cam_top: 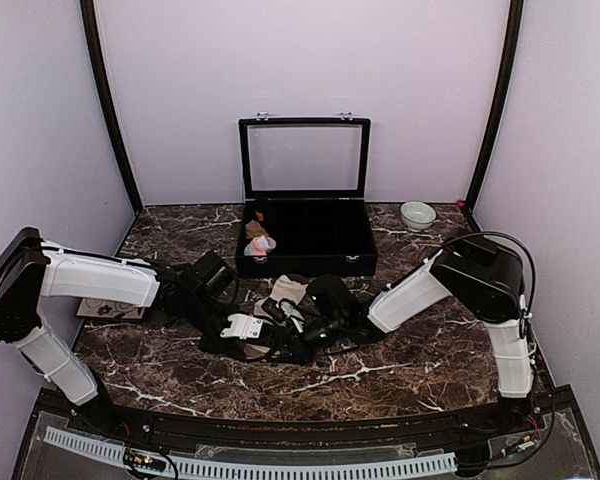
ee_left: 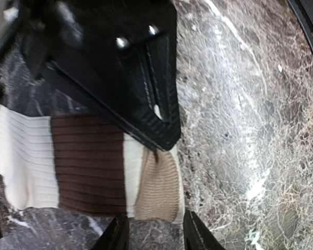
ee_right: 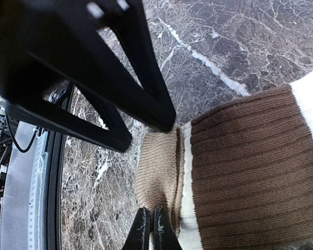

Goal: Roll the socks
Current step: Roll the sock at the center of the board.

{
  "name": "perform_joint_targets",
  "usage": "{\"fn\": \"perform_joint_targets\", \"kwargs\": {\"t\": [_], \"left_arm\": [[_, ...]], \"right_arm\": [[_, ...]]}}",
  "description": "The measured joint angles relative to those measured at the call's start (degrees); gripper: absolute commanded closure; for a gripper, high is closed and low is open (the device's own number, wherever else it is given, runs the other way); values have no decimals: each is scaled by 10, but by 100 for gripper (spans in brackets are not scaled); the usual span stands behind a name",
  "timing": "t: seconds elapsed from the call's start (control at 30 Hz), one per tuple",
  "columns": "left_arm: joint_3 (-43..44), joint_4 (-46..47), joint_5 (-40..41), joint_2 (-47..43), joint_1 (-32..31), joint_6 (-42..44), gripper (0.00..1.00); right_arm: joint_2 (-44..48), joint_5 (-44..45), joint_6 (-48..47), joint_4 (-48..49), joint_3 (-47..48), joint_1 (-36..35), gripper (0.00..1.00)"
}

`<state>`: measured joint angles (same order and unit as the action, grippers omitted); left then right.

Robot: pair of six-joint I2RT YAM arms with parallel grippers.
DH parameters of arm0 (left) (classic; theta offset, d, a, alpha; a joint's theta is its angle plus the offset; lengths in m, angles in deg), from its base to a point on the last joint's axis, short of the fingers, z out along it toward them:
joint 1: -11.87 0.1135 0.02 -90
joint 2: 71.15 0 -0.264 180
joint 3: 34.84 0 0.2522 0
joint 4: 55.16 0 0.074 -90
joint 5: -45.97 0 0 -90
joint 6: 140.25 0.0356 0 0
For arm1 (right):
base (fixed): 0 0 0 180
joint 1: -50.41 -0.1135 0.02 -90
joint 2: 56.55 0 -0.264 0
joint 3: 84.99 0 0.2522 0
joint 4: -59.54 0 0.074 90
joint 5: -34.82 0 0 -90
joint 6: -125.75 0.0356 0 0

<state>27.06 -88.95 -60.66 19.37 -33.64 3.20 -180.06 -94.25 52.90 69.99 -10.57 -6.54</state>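
Lying flat on the dark, white-veined marble tabletop (cam_top: 400, 370), the cream-beige ribbed sock with dark brown bands (ee_left: 88, 166) sits just in front of the black case with an upright glass lid (cam_top: 310, 262). The pink sock (cam_top: 263, 245) rests in the case's left end. A pale green bowl (cam_top: 417, 214) stands far right, and lilac walls (cam_top: 300, 60) enclose the space. Both arms reach inward over the sock's tan toe. The right gripper (ee_right: 150, 224) is closed at the toe edge; whether it pinches fabric is unclear. The left gripper (ee_left: 156, 234) stands parted, grasping nothing.
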Motion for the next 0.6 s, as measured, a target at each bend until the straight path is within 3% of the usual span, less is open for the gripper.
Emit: {"fn": "perform_joint_targets", "kwargs": {"t": [0.1,0.4,0.6], "left_arm": [[5,-2,0,-17,0,0,55],[14,-29,-26,-17,-2,2,61],[16,-32,-28,29,-6,3,61]], "right_arm": [[0,-2,1,0,0,0,99],[0,-5,7,5,-4,0,100],[-1,-8,10,5,-4,1,100]]}}
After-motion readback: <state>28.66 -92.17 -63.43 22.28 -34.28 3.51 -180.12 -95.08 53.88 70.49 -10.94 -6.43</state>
